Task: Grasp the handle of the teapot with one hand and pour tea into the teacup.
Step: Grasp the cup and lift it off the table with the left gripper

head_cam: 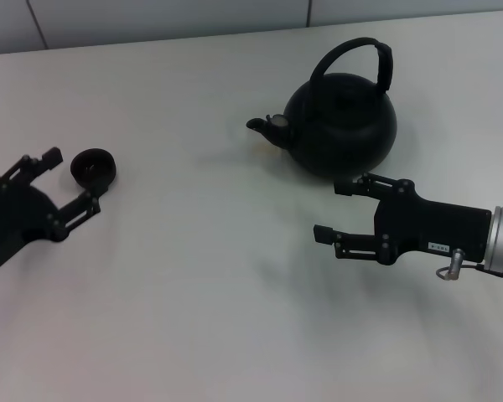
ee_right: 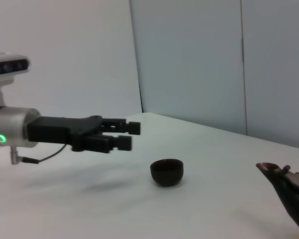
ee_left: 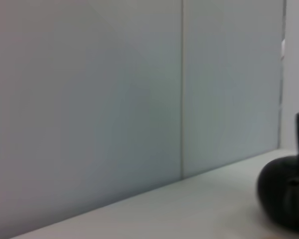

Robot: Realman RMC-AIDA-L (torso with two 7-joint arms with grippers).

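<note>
The round black teapot [head_cam: 344, 121] stands on the white table at the back right, spout [head_cam: 260, 124] pointing left and its arched handle [head_cam: 356, 52] upright. The small black teacup [head_cam: 93, 167] sits at the left. My right gripper [head_cam: 331, 211] is open and empty, just in front of the teapot, below handle height. My left gripper [head_cam: 73, 179] is open and empty, its fingertips right beside the cup. The right wrist view shows the left gripper [ee_right: 127, 135] hovering above the table near the cup [ee_right: 166, 172], with the spout [ee_right: 276, 172] at the edge. The left wrist view shows part of the teapot [ee_left: 286, 199].
The white table [head_cam: 218, 285] ends at a grey panelled wall [head_cam: 151, 17] at the back. Nothing else stands on the table between the cup and the teapot.
</note>
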